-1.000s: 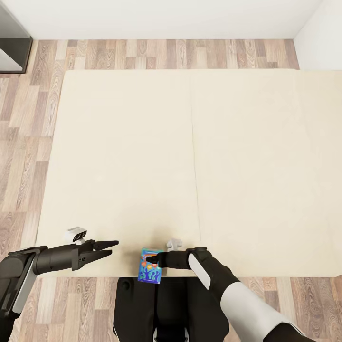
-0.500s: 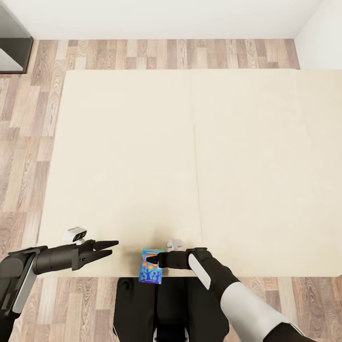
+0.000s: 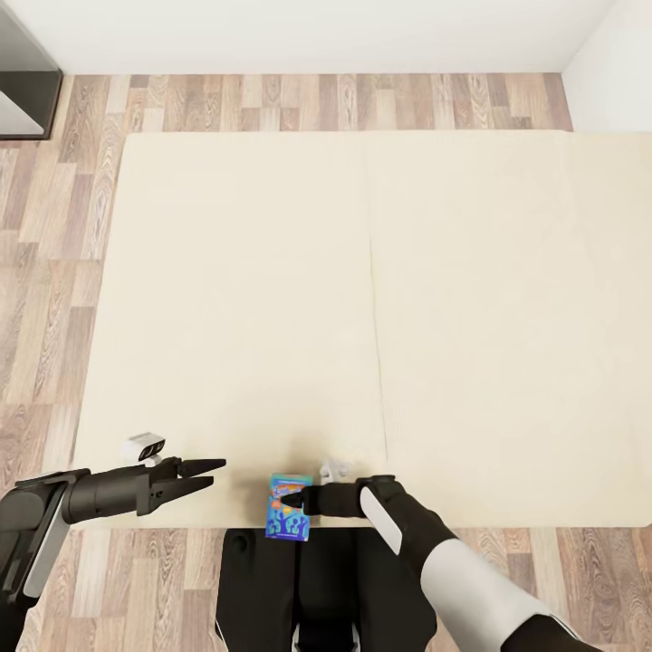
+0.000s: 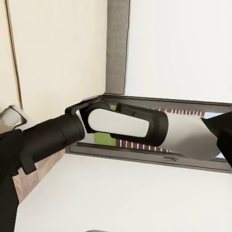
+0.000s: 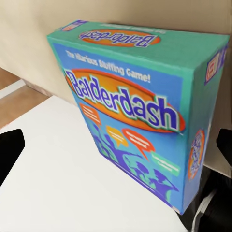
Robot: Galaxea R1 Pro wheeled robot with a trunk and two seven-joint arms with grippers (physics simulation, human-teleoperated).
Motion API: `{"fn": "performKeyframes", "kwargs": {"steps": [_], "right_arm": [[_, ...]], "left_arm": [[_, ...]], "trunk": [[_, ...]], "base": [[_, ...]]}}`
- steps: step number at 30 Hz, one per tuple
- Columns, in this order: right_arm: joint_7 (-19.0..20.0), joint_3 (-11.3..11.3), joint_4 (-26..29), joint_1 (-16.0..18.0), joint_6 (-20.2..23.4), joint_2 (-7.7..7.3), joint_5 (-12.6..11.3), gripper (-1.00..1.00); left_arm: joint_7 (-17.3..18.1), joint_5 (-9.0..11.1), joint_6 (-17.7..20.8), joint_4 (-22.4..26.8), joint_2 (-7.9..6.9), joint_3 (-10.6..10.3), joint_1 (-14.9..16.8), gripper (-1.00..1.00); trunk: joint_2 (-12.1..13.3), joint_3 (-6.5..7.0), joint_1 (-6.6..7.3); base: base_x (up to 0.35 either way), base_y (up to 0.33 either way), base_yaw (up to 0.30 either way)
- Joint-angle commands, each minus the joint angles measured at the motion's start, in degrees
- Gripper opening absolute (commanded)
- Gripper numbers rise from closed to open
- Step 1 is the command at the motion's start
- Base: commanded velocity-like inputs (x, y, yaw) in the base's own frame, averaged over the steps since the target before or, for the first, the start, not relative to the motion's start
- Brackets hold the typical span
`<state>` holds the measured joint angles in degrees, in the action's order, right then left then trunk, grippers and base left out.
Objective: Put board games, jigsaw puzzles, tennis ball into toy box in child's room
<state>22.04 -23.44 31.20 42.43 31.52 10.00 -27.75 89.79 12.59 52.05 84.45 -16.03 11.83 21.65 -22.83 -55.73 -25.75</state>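
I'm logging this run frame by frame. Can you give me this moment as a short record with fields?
setting: cream bed on wood plank floor
toy in view: blue "Balderdash" board game, at the bed's near edge
right hand: at the board game, fingers either side of it; contact unclear
left hand: over the bed's near-left corner, holding nothing
toy box: not seen here

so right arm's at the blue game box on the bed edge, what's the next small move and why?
Probably close the jaws. The right gripper is at the blue-green "Balderdash" board game box at the near edge of the cream bed, and the right wrist view shows dark fingertips on either side of the box, apparently not yet clamped.
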Motion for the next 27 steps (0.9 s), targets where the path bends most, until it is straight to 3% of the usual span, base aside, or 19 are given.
{"fn": "performKeyframes", "kwargs": {"steps": [1,27], "right_arm": [[0.03,-0.03,-0.25,0.02,0.23,0.0,-0.11,1.0],[0.04,-0.3,-1.37,0.02,-0.35,0.0,0.06,1.0]], "left_arm": [[0.22,-0.02,0.61,0.02,-0.03,0.01,0.02,1.0],[0.22,0.06,0.62,0.02,-0.23,1.18,-0.03,1.0]], "trunk": [[-0.09,-0.08,-0.03],[-0.09,-0.6,-0.03]], "base": [[0.0,0.0,0.0],[0.0,0.013,0.0]]}}
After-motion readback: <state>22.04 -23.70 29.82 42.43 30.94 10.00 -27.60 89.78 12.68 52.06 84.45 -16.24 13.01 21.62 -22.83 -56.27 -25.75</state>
